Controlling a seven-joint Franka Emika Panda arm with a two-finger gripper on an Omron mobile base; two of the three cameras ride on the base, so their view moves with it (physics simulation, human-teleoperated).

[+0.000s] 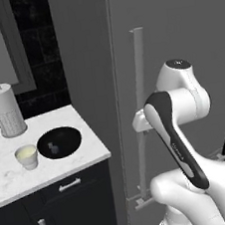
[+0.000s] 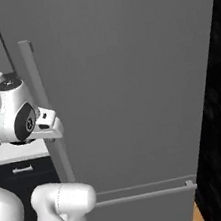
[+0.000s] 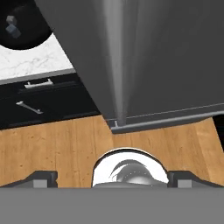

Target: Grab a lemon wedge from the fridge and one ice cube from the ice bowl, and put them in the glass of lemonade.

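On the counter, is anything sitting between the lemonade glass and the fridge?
Yes: the ice bowl sits between the glass of lemonade and the fridge, seen in the left base view.

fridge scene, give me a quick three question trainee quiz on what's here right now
1. True or false: the tall matte grey fridge has its door open.
2. Which stands nearer the fridge on the white marble counter: (a) the wide shallow black ice bowl, (b) the small whitish cup of lemonade, (c) the tall perforated grey-white cylinder?
3. Fill in: the pincer points down along the fridge's long vertical grey bar ______.

Key: 1 false, the door is shut. 2 a. 3 handle.
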